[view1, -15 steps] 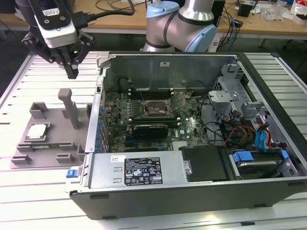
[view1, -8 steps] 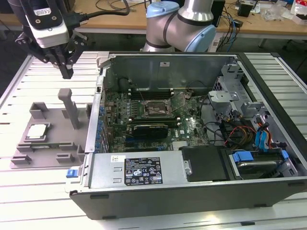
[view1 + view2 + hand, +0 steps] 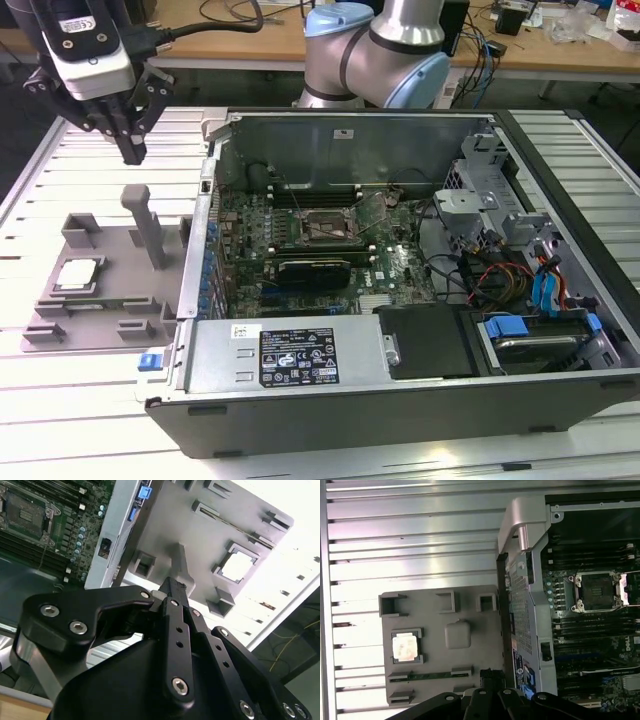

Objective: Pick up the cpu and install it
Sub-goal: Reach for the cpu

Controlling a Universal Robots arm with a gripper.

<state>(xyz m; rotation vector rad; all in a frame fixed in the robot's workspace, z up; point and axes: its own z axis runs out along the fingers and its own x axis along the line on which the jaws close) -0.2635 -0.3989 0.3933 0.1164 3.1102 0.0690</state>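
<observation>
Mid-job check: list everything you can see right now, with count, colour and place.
cpu: one, silver, seated in a tray pocket.
tray: one, grey, on the table, to the exterior view's left of the case.
post: one, grey, upright on the tray.
computer case: one, dark grey, open, on the table.
motherboard: one, green, inside the case.
socket: one, dark, empty, on the motherboard.
table: one, white slats.
arm: one, silver and blue, behind the case.
pincer: one, black, shut, empty, above the tray.

Arm (image 3: 376,48) raised, gripper (image 3: 132,150) high at the exterior view's left, pointing straight down — jaws closed together.
</observation>
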